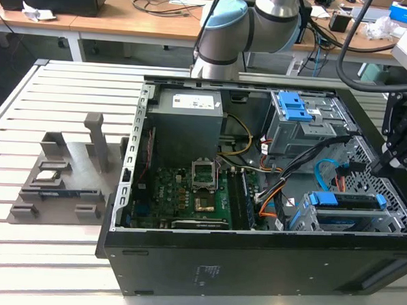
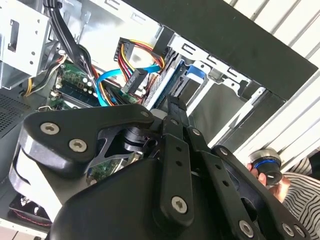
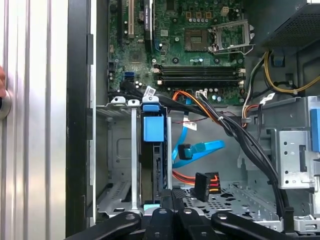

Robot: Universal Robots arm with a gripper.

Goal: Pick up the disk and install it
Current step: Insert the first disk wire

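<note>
Above the open computer case (image 1: 252, 257), at the exterior view's right, the gripper (image 1: 389, 157) hangs over the case's edge near the drive cage (image 1: 343, 214). The jaws are together; in both wrist views the black, bolted linkage arms show, and nothing is seen between them.

The disk (image 3: 152, 150) sits on edge in a slot of the bare-metal drive cage, its bright blue plastic carrier rail along its upper edge and a square blue tab on its face; in the exterior view it appears as a blue-edged slab (image 1: 344, 201) lying in the cage. The gripper is just above it in the first wrist view, but contact does not show.

A flat blue data cable (image 3: 200, 150) and orange and black power leads curl beside the cage. The green motherboard (image 1: 188, 193) lies flat in the case floor, with a grey boxy power supply (image 1: 188, 121) above it. The case rests on a pale slatted table (image 1: 48, 254), where a grey moulded fixture (image 1: 65, 179) stands right beside it.
</note>
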